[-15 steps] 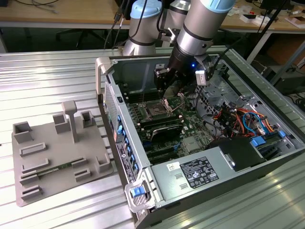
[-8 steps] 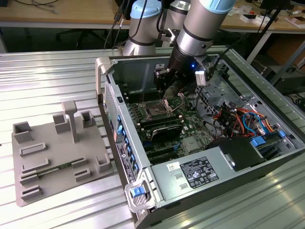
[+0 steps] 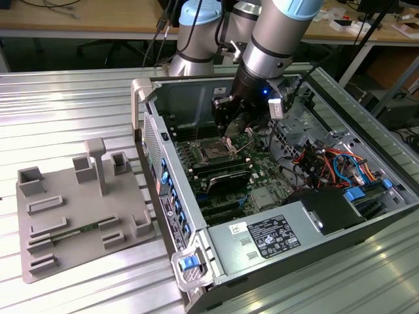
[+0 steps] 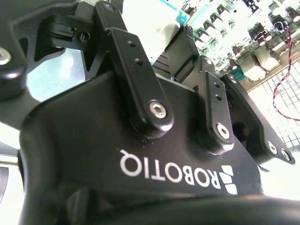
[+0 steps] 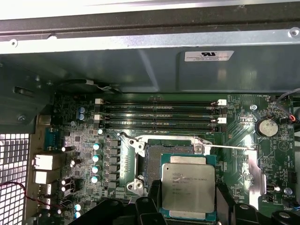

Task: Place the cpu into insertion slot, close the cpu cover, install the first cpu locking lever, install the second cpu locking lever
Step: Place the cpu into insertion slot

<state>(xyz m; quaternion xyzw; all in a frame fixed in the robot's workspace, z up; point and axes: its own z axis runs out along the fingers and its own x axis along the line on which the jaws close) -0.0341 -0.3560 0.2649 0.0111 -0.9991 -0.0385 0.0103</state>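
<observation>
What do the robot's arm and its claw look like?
The arm is a fat silver-grey tube with pale blue caps at its joints; black cables trail near its base. A small blue light glows by the wrist. The gripper is black, with chunky linked bars, shiny silver screws and white lettering on its body.

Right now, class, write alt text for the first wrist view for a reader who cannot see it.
A silver-topped cpu, gripped by the black pincer, hangs over the open insertion slot on a green motherboard. Long memory slots and a grey case wall lie beyond.
</observation>
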